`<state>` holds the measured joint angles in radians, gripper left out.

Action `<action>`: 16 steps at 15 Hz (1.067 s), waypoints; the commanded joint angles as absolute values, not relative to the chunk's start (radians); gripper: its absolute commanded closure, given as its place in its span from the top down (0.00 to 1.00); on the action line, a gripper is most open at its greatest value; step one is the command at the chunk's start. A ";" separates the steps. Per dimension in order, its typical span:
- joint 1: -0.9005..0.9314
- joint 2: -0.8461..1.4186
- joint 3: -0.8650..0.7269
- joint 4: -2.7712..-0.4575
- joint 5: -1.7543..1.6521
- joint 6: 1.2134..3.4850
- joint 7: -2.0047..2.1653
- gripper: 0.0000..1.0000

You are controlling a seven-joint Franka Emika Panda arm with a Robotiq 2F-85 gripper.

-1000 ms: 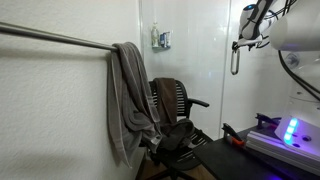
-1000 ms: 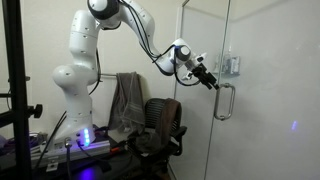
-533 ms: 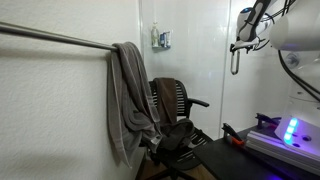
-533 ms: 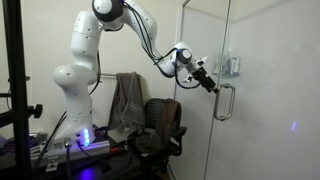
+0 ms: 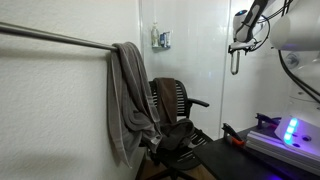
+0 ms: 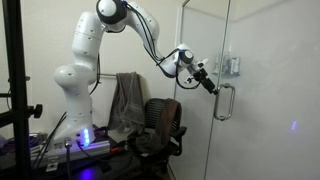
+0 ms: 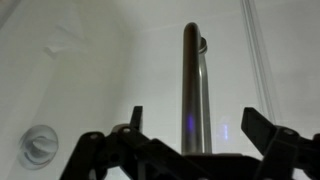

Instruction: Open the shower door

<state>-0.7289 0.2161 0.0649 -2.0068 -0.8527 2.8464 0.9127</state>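
While the arm reaches toward the glass, the scene reads as follows:
Gripper: in the wrist view the gripper (image 7: pixel 190 140) has its two fingers (image 7: pixel 268 128) spread wide, holding nothing, the handle (image 7: pixel 194 85) standing upright between and beyond them.
Approach: in an exterior view the gripper (image 6: pixel 211 88) sits just beside the handle (image 6: pixel 224 102), contact unclear.
Shower door: the shower door (image 6: pixel 205 70) is a clear panel, handle near its edge.
Behind: towel (image 5: pixel 128 100) on rail (image 5: pixel 60 39), office chair (image 5: pixel 175 110).
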 commanded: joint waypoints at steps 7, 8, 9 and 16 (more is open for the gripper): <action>-0.718 0.296 0.042 -1.902 -0.898 2.811 0.917 1.00; -0.722 0.307 0.046 -1.889 -0.872 2.806 0.902 1.00; -0.712 0.260 0.038 -1.944 -0.903 2.823 0.945 1.00; -0.705 0.299 0.028 -1.907 -0.915 2.823 0.972 0.60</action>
